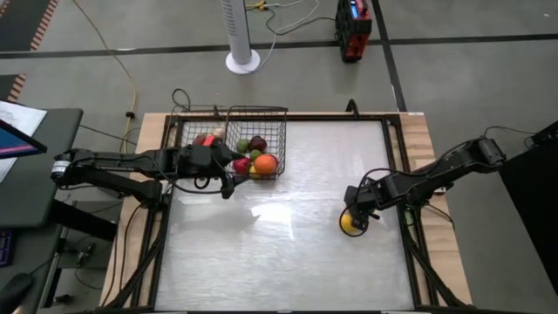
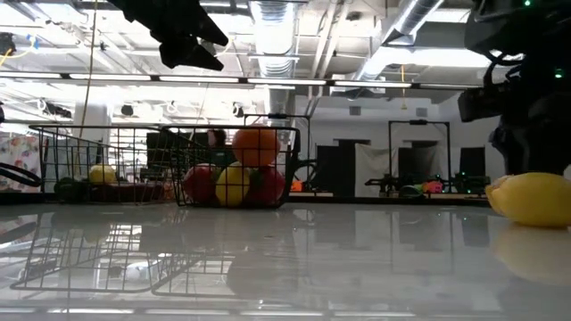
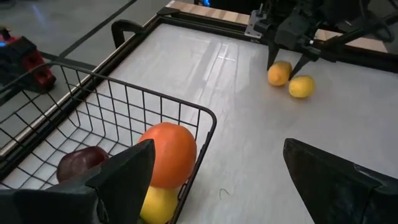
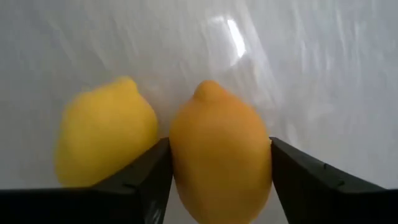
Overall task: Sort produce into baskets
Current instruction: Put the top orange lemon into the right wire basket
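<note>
At four o'clock on the counter [image 1: 279, 253], the right tool [image 4: 217, 168] pinches an orange lemon [image 4: 219, 152], a yellow lemon [image 4: 102, 130] touching beside it. At eleven, the left tool [image 3: 217, 180], spread, hovers by the deeper basket [image 1: 266, 118] holding an orange [image 3: 168, 152], apple [image 3: 81, 163] and more.

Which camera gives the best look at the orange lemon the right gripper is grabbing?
Right wrist view: the orange lemon fills the frame between the right gripper fingers. Left wrist view shows it small; high view mostly hides it; low view shows only one yellow lemon.

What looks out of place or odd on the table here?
Nothing looks spilled or damaged. Two lemons sit apart from the baskets near the table's right edge: the right tool straddles the orange-yellow lemon, with the paler lemon right beside it.
</note>
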